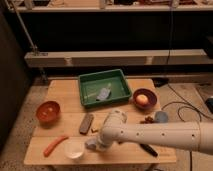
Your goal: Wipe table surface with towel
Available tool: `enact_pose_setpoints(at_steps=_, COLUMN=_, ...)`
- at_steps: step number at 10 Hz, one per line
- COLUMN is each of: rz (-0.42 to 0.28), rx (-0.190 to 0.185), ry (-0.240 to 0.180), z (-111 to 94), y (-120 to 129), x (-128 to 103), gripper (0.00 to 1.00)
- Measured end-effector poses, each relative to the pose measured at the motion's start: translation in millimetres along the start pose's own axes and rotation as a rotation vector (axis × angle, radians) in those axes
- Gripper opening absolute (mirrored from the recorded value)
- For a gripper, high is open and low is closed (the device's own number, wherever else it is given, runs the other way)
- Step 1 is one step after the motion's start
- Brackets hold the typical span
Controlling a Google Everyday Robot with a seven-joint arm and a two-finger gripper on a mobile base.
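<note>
The wooden surface (65, 92) is seen to fill the middle of the frame. A white arm (160, 136) is extended from the lower right across its front edge. A green tray (90, 86) is set at upper centre. A red bowl (48, 111) is placed at the left, a brown bowl (135, 96) at the right and a white bowl (74, 148) at lower left. The tool (94, 145) is lowered to the surface just beside the white bowl; whether it is clenched or released cannot be told. The grey towel (104, 93) is found inside the tray.
</note>
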Motion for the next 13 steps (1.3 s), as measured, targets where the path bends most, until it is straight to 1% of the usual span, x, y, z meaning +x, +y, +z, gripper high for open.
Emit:
enact_pose_setpoints(at_steps=1, rz=0.003, rx=0.002, ry=-0.011, z=-0.6, y=-6.6, x=-5.0, gripper=0.0)
enact_pose_setpoints(at_steps=3, rz=0.027, rx=0.004, ry=-0.029, z=-4.6, y=-12.6, x=-22.9, gripper=0.0)
enact_pose_setpoints(at_steps=4, rz=0.044, rx=0.003, ry=-0.037, z=-9.1, y=-15.0, x=-36.5, gripper=0.0)
enact_pose_setpoints(at_steps=5, rz=0.061, rx=-0.002, ry=-0.042, z=-13.3, y=-15.0, x=-45.7, gripper=0.0)
enact_pose_setpoints(at_steps=7, rz=0.093, rx=-0.018, ry=-0.043, z=-22.7, y=-9.1, x=-56.7, gripper=0.0)
enact_pose_setpoints(at_steps=9, rz=0.108, rx=-0.031, ry=-0.043, z=-24.8, y=3.9, x=-55.6, gripper=0.0)
enact_pose_setpoints(at_steps=11, rz=0.115, rx=-0.038, ry=-0.047, z=-17.4, y=26.9, x=-46.9, gripper=0.0)
enact_pose_setpoints(at_steps=13, rz=0.113, rx=-0.036, ry=-0.043, z=-8.2, y=36.8, x=-34.6, gripper=0.0)
